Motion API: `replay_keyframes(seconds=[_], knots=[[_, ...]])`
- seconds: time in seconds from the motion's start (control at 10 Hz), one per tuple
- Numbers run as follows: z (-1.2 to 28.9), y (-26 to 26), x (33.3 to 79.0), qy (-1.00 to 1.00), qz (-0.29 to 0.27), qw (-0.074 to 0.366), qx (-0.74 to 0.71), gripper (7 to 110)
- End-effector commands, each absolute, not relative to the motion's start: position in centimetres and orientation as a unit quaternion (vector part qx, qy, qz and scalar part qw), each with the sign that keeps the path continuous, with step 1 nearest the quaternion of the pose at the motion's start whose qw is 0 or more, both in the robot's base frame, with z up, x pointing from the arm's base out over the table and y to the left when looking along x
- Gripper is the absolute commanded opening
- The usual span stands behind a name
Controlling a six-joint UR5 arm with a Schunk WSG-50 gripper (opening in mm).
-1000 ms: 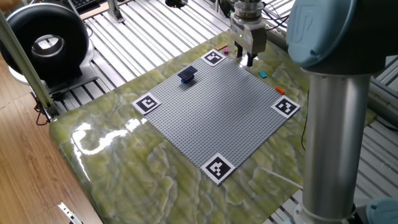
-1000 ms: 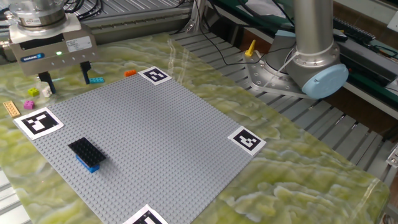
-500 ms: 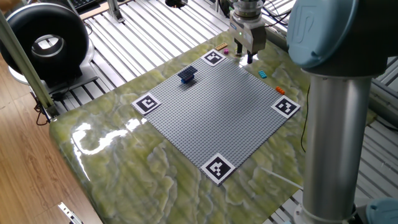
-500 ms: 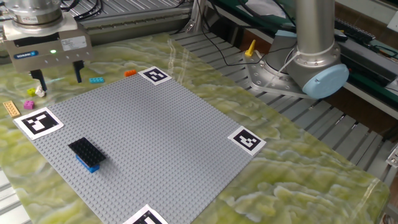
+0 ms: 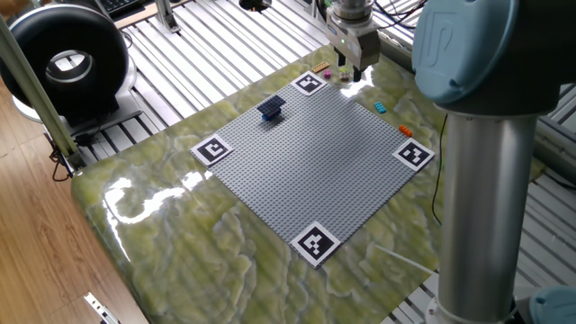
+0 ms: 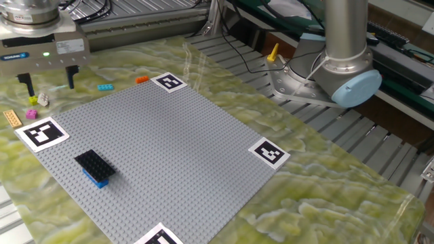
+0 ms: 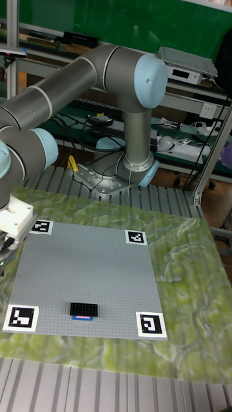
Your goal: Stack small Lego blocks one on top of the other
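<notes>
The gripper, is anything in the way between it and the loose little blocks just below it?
Nothing visible. The gripper hangs open over the pale block and magenta block, off the grey baseplate; only air lies between.

Lab bench on aluminium rails, wood floor at one side

A tabletop [image 5: 180,234] with a glossy green-and-cream marbled surface sits on ribbed aluminium profile rails [image 5: 225,54] that extend past it at 12 o'clock and 3 o'clock in one fixed view. Overhead light glares white off the marbled surface toward 9 o'clock. Brown wood-plank floor [image 5: 36,261] fills the 8 o'clock corner. A large black ring-shaped device [image 5: 61,56] stands at 10 o'clock. In the tall fixed view a dark green wall [image 7: 129,26] runs across 12 o'clock, with a cluttered shelf [image 7: 187,64] of grey equipment and cables beneath it.
</notes>
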State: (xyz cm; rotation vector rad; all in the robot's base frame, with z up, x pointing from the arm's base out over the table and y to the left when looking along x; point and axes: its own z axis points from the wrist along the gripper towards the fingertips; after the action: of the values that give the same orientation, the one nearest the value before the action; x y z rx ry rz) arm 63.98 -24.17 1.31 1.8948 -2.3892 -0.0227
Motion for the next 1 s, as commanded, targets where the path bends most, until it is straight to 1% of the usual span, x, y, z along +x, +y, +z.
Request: replay_keyframes(seconds=[0.0, 0.2, 0.3, 0.4, 0.7, 0.9], knots=[[2.0, -23.3, 63.2, -0.793, -0.027, 0.05, 0.607, 66], [1.7, -24.1, 63.0, -0.799, -0.019, 0.05, 0.599, 66], [1.7, -24.0, 62.5, -0.802, -0.025, 0.056, 0.594, 66], [1.7, -23.8, 62.3, -0.804, -0.032, 0.055, 0.592, 44], [0.5, -23.5, 63.2, -0.798, -0.037, 0.041, 0.601, 44], [0.6, -23.3, 63.7, -0.793, -0.037, 0.038, 0.607, 44]])
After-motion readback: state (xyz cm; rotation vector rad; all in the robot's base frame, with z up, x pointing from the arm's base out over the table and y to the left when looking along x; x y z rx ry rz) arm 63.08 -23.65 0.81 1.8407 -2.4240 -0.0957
